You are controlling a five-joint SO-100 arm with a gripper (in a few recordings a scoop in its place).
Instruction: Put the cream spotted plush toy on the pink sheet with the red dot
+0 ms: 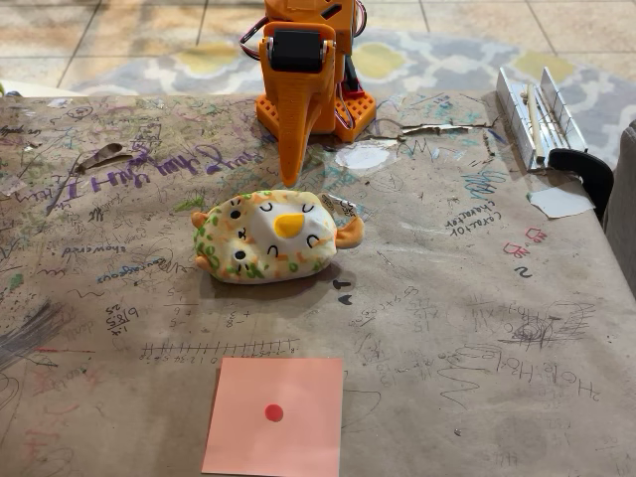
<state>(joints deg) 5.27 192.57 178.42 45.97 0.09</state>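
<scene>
gripper (pixel 290 169): seen closed, empty, above cream spotted plush toy (pixel 273 238) | pink sheet with the red dot (pixel 275 416): near front table (pixel 477 328) edge | risk: soft round plush squeezed out, sheet missed

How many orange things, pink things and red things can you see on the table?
Orange: 1, the robot arm
Cream with orange and green spots: 1, the plush toy
Pink: 1, the paper sheet
Red: 1, the dot on the sheet
Total: 4

Bare table (pixel 447 328) separates plush toy (pixel 273 238) from pink sheet (pixel 275 415), seemingly unobstructed.
</scene>
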